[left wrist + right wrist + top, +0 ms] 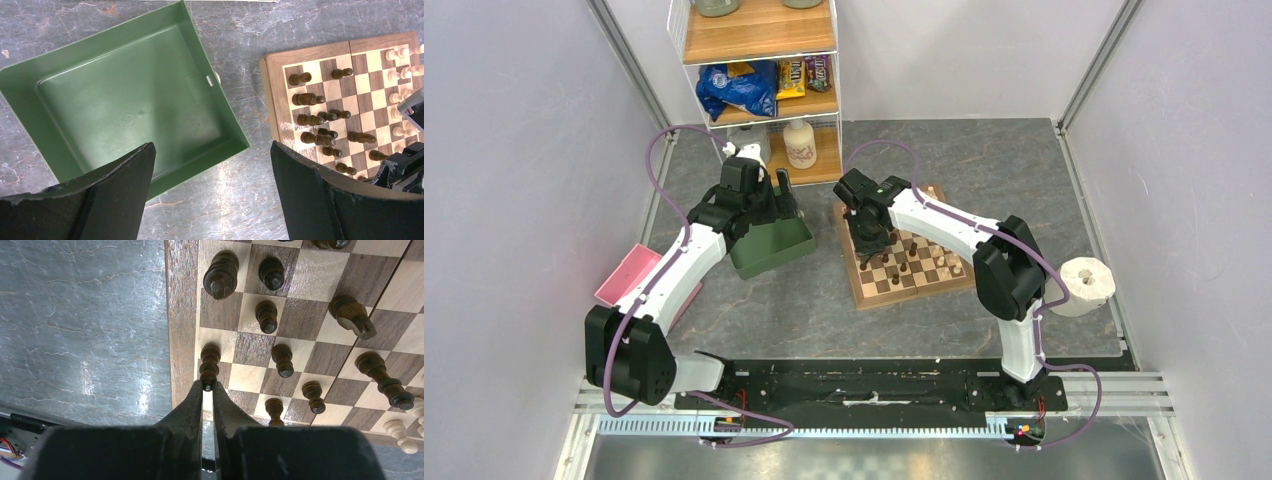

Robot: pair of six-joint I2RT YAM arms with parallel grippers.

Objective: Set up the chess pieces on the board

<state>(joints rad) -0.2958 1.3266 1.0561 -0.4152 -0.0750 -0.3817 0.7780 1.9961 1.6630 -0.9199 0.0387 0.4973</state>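
The board [869,285] lies right of centre, also in the left wrist view [277,90] and the right wrist view [182,315]. Several dark brown pieces [310,120] stand on its near-left squares. Pale cream pieces [400,52] stand at its right side. My right gripper [208,386] is shut on the top of a dark brown piece [209,362] at the board's edge column; it also shows from above [870,240]. My left gripper [212,165] is open and empty, above the green tray [125,100].
The green tray [769,245] holds nothing and sits left of the board. A pink sponge [629,275] lies at far left, a paper roll [1086,285] at right. A shelf unit [764,80] with snacks and a bottle stands at the back.
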